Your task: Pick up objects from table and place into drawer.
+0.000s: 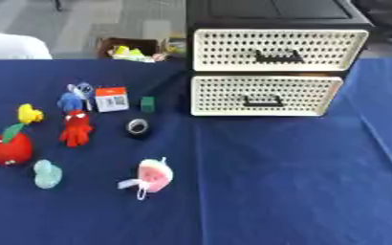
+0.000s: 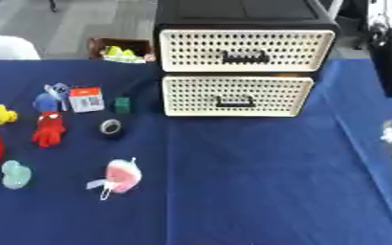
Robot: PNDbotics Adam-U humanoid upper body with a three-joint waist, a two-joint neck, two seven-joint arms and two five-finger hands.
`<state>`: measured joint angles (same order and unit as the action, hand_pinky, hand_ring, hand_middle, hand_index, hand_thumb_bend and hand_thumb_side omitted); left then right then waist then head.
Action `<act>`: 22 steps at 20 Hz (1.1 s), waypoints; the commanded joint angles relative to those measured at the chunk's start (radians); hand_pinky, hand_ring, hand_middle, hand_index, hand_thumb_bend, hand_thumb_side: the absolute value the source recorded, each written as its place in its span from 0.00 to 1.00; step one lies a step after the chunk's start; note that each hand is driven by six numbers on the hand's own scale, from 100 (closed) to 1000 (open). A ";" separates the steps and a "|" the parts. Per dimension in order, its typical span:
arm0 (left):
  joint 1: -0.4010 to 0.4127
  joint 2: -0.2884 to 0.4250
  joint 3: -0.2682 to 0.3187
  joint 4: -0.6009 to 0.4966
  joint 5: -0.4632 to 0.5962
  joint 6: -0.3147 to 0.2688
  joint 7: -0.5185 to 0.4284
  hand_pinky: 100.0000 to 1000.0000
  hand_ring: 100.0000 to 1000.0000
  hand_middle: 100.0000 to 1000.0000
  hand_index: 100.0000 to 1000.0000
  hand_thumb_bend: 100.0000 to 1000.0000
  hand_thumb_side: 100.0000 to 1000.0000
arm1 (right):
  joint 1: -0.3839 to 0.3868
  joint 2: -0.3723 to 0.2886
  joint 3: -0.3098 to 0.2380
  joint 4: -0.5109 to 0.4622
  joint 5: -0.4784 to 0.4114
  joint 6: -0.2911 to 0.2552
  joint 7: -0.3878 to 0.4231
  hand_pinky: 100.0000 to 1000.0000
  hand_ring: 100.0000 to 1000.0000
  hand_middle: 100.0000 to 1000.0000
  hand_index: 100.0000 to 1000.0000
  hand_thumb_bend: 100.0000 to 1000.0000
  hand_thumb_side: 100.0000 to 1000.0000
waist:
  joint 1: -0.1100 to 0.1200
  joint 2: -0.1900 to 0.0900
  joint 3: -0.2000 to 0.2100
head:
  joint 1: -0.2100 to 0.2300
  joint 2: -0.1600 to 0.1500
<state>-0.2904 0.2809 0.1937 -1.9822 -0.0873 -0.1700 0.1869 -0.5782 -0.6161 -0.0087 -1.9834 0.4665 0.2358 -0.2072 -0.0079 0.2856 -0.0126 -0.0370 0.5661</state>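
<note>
**A:** hands first: neither one shows in the left eye view. Right eye view has smth silver/white at the right edge, could be part of the right arm, but I can't make out a hand, so open or closed = can't tell. Nothing's held afaict.

**B:** ok so what goes wrong from here?

**A:** imo the drawers. Both the upper drawer (image 1: 279, 50) and lower drawer (image 1: 265, 95) look pushed in, so nothing can go in till one's pulled by its dark handle. Those handles are slim, easy for fingers to slip off. Also the toys sit bunched on the left of the desk (image 1: 283, 191), so reaching for one could knock its neighbour.

**B:** count?

**A:** 2 drawers in 1 black cabinet. Loose stuff on the blue cloth, 1 each: pink plush (image 1: 155, 175), teal toy (image 1: 47, 173), red apple plush (image 1: 10, 147), red octopus-ish toy (image 1: 76, 128), yellow toy (image 1: 29, 114), blue toy (image 1: 72, 98), white/orange card (image 1: 112, 99), green block (image 1: 147, 104), dark tape roll (image 1: 137, 127). So 9 things, all well apart from the drawers except block + roll, which lie nearer.
</note>
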 commanded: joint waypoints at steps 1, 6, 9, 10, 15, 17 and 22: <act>-0.005 0.027 -0.001 -0.018 0.001 0.003 -0.003 0.51 0.56 0.62 0.87 0.00 0.97 | -0.059 -0.123 0.029 -0.017 0.060 0.040 0.115 0.32 0.36 0.37 0.83 0.00 1.00 | -0.001 -0.023 0.001 | 0.006 0.002; -0.003 0.031 -0.003 -0.018 0.003 0.003 -0.005 0.51 0.56 0.62 0.87 0.00 0.97 | -0.165 -0.221 0.071 -0.017 0.107 0.086 0.371 0.00 0.06 0.05 0.79 0.00 1.00 | -0.004 -0.028 0.003 | 0.003 0.008; -0.002 0.033 -0.004 -0.018 0.003 0.004 -0.008 0.50 0.56 0.62 0.87 0.00 0.97 | -0.218 -0.264 0.095 -0.017 0.100 0.108 0.497 0.00 0.00 0.00 0.76 0.00 1.00 | -0.007 -0.029 0.003 | 0.002 0.010; -0.002 0.034 -0.005 -0.018 0.003 0.004 -0.008 0.50 0.56 0.62 0.87 0.00 0.97 | -0.235 -0.277 0.104 -0.017 0.091 0.116 0.538 0.00 0.00 0.00 0.75 0.00 1.00 | -0.008 -0.029 0.003 | 0.001 0.009; -0.003 0.038 -0.007 -0.018 0.004 0.005 -0.011 0.50 0.56 0.62 0.87 0.00 0.97 | -0.304 -0.315 0.147 -0.016 0.033 0.153 0.716 0.00 0.00 0.00 0.78 0.00 1.00 | -0.012 -0.033 0.002 | -0.004 0.006; -0.003 0.039 -0.008 -0.018 0.004 0.005 -0.012 0.50 0.56 0.62 0.87 0.00 0.97 | -0.330 -0.318 0.167 -0.009 0.008 0.175 0.778 0.00 0.00 0.00 0.78 0.00 1.00 | -0.013 -0.034 0.003 | -0.006 0.005; -0.003 0.040 -0.010 -0.018 0.006 0.005 -0.014 0.50 0.56 0.62 0.87 0.00 0.97 | -0.411 -0.290 0.223 0.041 -0.014 0.199 0.884 0.00 0.00 0.00 0.79 0.00 1.00 | -0.013 -0.036 0.007 | -0.012 0.002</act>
<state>-0.2886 0.2913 0.1861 -1.9822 -0.0849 -0.1643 0.1754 -0.9690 -0.8908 0.2116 -1.9531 0.4626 0.4304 0.6526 -0.0212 0.2707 -0.0061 -0.0458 0.5704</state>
